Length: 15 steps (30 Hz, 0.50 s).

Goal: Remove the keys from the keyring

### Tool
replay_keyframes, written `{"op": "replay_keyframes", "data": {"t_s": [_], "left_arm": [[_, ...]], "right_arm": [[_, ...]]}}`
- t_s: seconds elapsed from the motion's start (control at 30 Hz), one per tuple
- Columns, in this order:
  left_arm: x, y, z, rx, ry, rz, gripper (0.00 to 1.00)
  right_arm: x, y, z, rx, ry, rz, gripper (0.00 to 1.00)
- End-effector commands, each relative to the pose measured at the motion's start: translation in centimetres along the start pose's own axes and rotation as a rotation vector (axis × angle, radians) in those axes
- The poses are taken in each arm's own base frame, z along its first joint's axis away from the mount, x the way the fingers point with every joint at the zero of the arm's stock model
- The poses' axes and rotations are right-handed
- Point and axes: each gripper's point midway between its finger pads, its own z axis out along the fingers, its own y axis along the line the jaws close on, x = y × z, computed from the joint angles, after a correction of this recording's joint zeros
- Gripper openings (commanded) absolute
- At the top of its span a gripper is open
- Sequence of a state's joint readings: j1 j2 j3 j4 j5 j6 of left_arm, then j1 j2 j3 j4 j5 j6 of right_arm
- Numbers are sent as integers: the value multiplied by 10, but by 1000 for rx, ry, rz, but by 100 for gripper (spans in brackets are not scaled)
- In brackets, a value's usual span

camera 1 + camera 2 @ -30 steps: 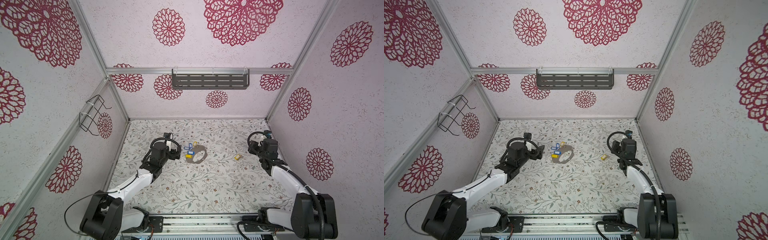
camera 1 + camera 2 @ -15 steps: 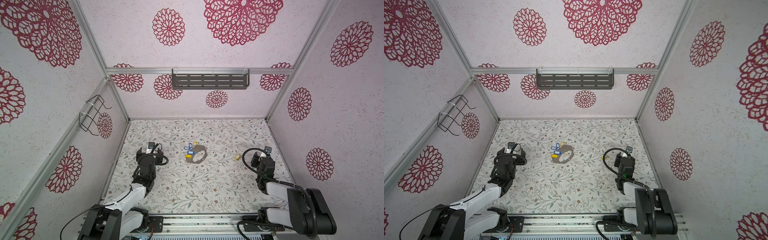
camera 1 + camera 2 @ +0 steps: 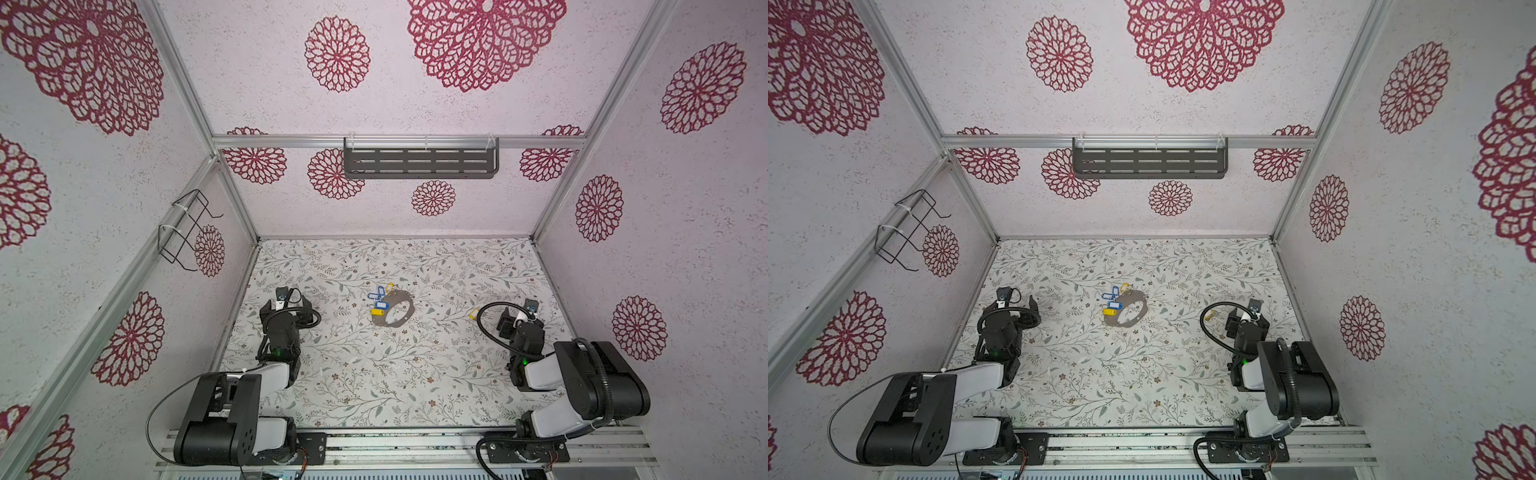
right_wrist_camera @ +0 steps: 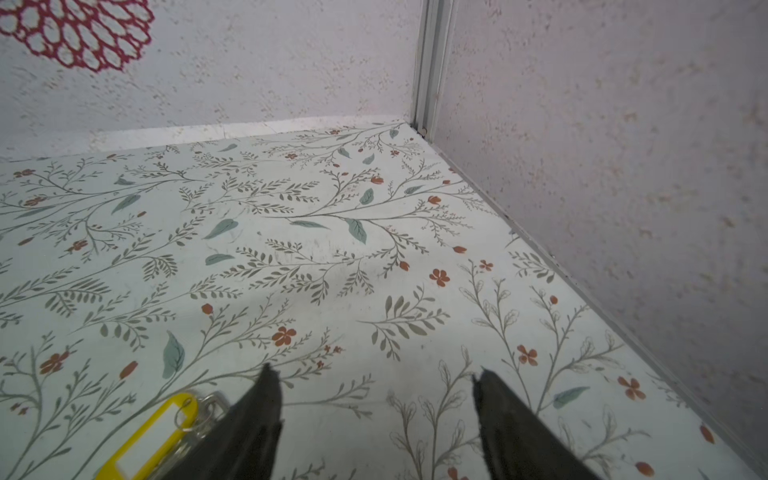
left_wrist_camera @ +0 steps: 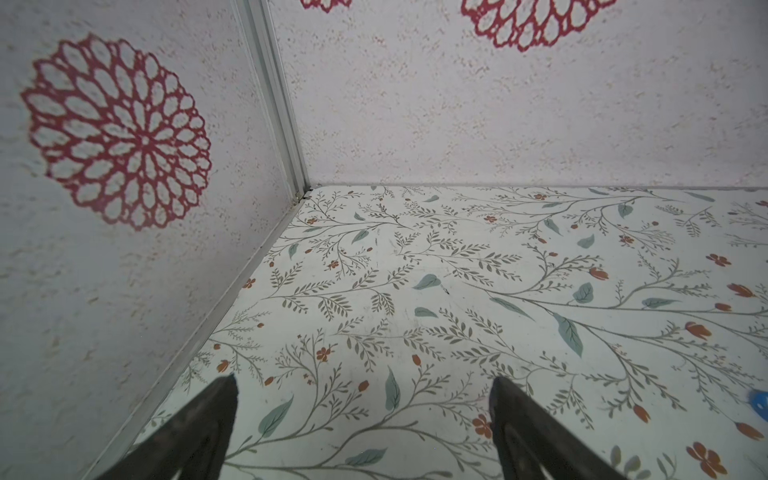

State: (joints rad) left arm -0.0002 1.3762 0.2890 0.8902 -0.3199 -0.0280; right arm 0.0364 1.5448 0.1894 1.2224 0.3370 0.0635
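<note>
The grey keyring (image 3: 400,321) (image 3: 1133,320) lies flat mid-table in both top views. Blue and yellow keys (image 3: 377,297) (image 3: 1111,297) cluster at its left rim, among them a yellow one (image 3: 379,311). One more yellow key (image 3: 473,313) (image 3: 1212,313) (image 4: 153,434) lies loose on the table, with a small split ring, just beside one finger of my right gripper (image 3: 519,319) (image 4: 372,372). That gripper is open and empty. My left gripper (image 3: 288,309) (image 5: 361,380) is also open and empty, well left of the keyring. A blue key edge (image 5: 760,402) shows in the left wrist view.
The left wall (image 5: 124,291) stands close to my left gripper and the right wall (image 4: 623,208) close to my right one. A dark slotted shelf (image 3: 419,163) hangs on the back wall, a wire rack (image 3: 183,230) on the left wall.
Both arms have drawn back from the middle toward the front of the table. The right jaws have spread wider. The keyring and the loose yellow key have stayed where they were.
</note>
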Motion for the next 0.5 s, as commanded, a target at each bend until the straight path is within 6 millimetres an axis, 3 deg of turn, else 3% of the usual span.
{"op": "replay_keyframes", "data": {"t_s": [0.0,0.1,0.23,0.27,0.33,0.47], "left_arm": [[-3,13,12,5,-52,-101,97],[2,28,19,7,-111,-178,97],[14,31,37,-3,34,-200,97],[9,26,42,18,28,-176,97],[10,-4,39,186,55,-117,97],[7,-12,35,212,26,-79,97]], "right_arm": [[-25,5,1,-19,-87,16,99],[-26,6,0,-26,-92,9,99],[-26,8,2,-29,-89,3,99],[-26,8,3,-27,-83,3,99],[-25,9,8,-18,-62,1,99],[-25,11,8,-29,-59,-6,99]]}}
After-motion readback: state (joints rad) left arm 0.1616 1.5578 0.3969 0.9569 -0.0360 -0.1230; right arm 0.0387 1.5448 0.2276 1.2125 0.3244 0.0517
